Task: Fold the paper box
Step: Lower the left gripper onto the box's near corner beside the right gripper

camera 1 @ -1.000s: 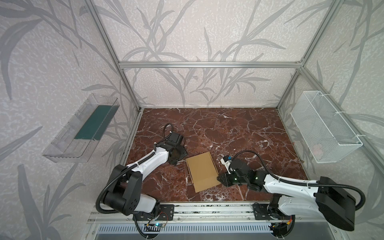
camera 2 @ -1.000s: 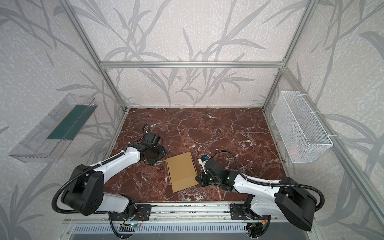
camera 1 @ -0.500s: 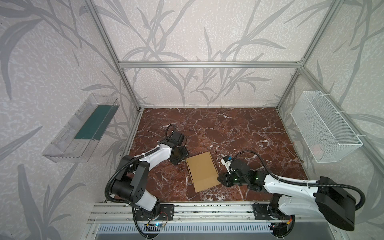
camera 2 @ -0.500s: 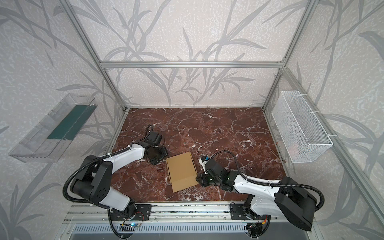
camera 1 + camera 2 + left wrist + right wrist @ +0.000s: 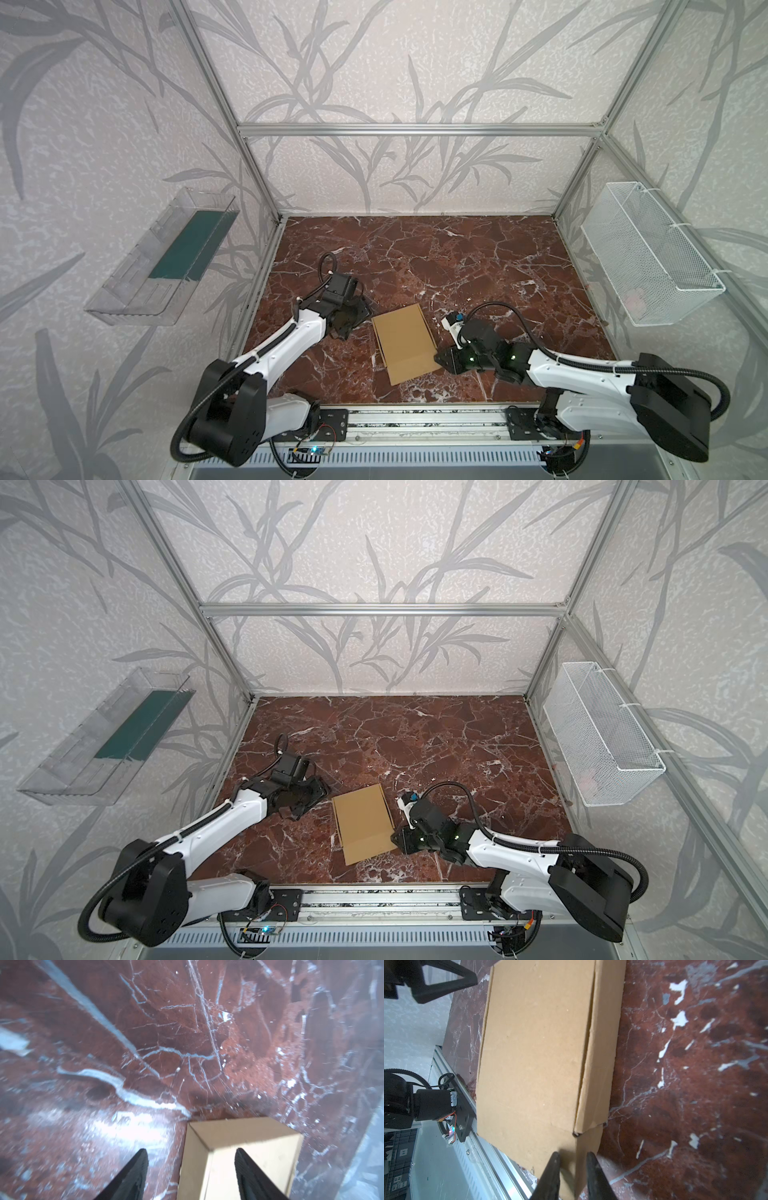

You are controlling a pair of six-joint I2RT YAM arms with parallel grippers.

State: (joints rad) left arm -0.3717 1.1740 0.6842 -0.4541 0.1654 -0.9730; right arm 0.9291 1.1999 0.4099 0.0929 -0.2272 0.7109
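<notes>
near the front edge of the marble table (image 5: pixel 457 257), your paper box (image 5: pixel 405 343) lies flat, one corner flap pinched in the narrowed jaws of your right gripper (image 5: pixel 573 1154), likely to anchor it, while your left gripper (image 5: pixel 191 1150) gapes wide and empty, poised at the opposite corner.

Both top views are bright and sharp, with soft, even light. Only faint shadows lie on the floor (image 5: pixel 457 257) just beside the box (image 5: pixel 405 343). In the left wrist view the floor by the box is fairly sharp, but blurry toward the picture's edges. White shine sits just beside the box, and the box looks pale. Far from the box, at the picture edges, the floor looks bent. In the right wrist view the box is clear, but the fingers (image 5: pixel 552 1174) are fuzzy.
</notes>
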